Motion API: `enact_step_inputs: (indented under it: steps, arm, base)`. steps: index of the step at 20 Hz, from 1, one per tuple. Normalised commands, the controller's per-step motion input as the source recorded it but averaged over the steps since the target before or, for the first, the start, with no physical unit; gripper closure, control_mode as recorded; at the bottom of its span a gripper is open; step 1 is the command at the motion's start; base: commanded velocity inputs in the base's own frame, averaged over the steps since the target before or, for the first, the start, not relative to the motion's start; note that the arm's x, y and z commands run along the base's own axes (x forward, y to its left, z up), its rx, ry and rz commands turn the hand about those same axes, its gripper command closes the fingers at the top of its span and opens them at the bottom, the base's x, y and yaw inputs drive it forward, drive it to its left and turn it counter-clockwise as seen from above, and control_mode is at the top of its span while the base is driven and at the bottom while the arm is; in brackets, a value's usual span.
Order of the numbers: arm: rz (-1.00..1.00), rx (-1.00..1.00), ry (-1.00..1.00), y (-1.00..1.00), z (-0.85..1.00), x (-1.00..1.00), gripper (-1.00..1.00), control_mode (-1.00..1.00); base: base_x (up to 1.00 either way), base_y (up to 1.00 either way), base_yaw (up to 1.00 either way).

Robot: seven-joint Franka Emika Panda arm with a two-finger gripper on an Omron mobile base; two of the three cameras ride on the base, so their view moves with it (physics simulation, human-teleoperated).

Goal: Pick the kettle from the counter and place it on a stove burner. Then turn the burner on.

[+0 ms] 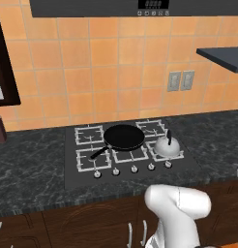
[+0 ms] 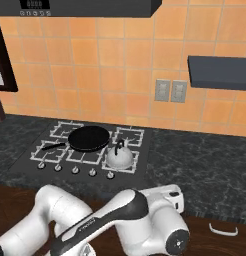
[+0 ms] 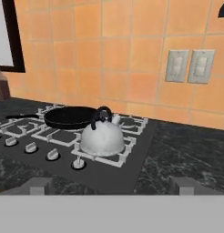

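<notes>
The white-silver kettle (image 1: 167, 147) (image 2: 119, 157) (image 3: 102, 136) with its black handle stands upright on the front right stove burner (image 1: 153, 155) (image 2: 133, 168) (image 3: 128, 153) of the black cooktop, set in the dark marbled counter (image 1: 29, 169) (image 2: 205, 160) (image 3: 191, 154). My gripper (image 3: 111, 185) is open and empty. It is drawn back from the kettle, in front of the counter edge, and faces the kettle. A row of small silver knobs (image 1: 134, 169) (image 2: 75, 170) (image 3: 52, 154) runs along the cooktop's front, the rightmost one (image 3: 78, 163) just in front of the kettle.
A black frying pan (image 1: 124, 137) (image 2: 89, 138) (image 3: 70, 117) sits on the middle burners, just left of the kettle, handle pointing left. Wall outlets (image 1: 181, 81) (image 2: 170, 91) and a dark shelf (image 1: 222, 58) (image 2: 220, 72) are at the right. A brown object (image 3: 1, 86) stands at the far left.
</notes>
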Motion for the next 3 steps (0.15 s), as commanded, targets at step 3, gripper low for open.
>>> enact_step_inputs:
  steps: [3]
  arm:
    - [0.0, -0.04, -0.22, 0.09, 0.0, -0.3, -1.0, -1.0]
  base:
    - [0.0, 0.0, 0.0]
